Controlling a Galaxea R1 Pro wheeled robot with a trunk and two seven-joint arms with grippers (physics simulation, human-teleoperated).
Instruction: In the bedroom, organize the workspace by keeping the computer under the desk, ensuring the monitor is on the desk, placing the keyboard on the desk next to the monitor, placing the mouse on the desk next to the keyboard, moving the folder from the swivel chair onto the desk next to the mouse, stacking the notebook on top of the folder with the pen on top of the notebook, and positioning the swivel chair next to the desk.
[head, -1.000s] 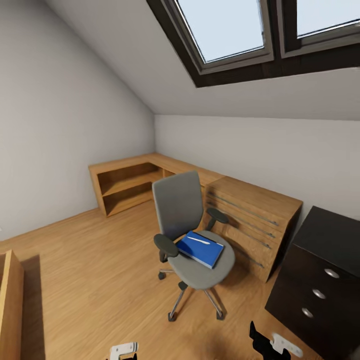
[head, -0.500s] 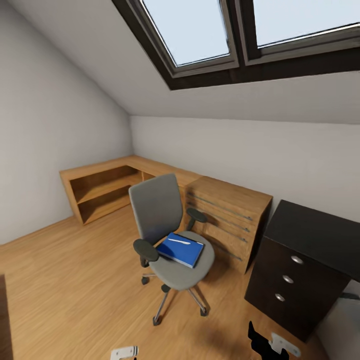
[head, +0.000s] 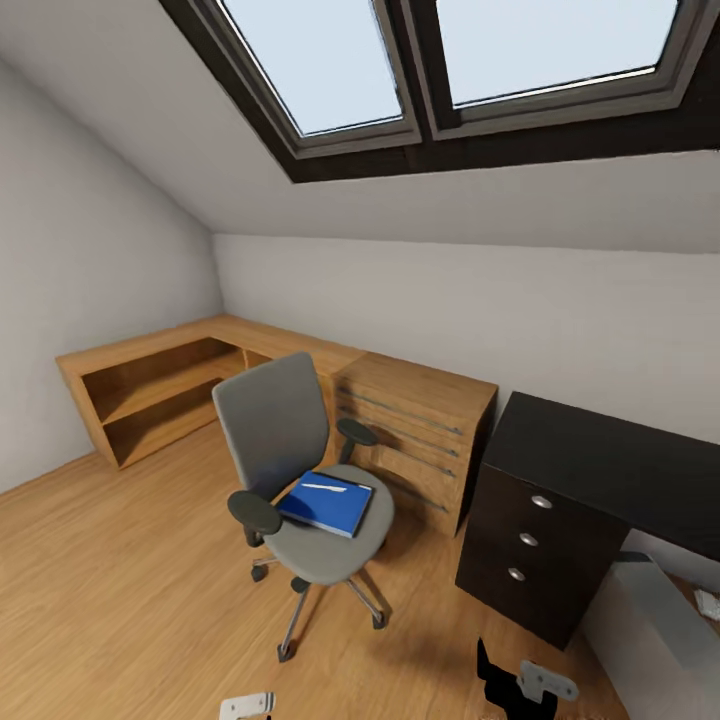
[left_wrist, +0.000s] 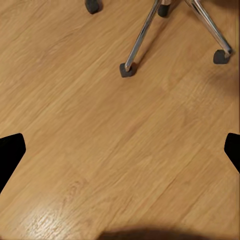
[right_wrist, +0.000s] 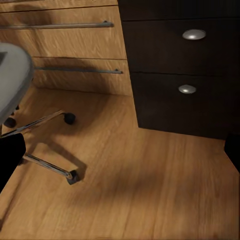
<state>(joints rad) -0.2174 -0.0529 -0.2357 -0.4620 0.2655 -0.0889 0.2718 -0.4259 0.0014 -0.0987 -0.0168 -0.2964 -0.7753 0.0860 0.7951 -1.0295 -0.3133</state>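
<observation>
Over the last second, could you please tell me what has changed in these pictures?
Only the camera swung right: the whole scene slid left, bringing more of the dark cabinet into view. The chair stayed put, the blue folder lying on its seat. Nothing was grasped or released.

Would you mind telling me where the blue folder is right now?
In the head view, the blue folder lies flat on the seat of the swivel chair, left of centre, with the light-wood drawer cabinet just behind.

One swivel chair (head: 300, 470) is seen – one folder (head: 326, 503) on it – two skylights (head: 450, 60), three drawer knobs (head: 528, 539) counted.
</observation>
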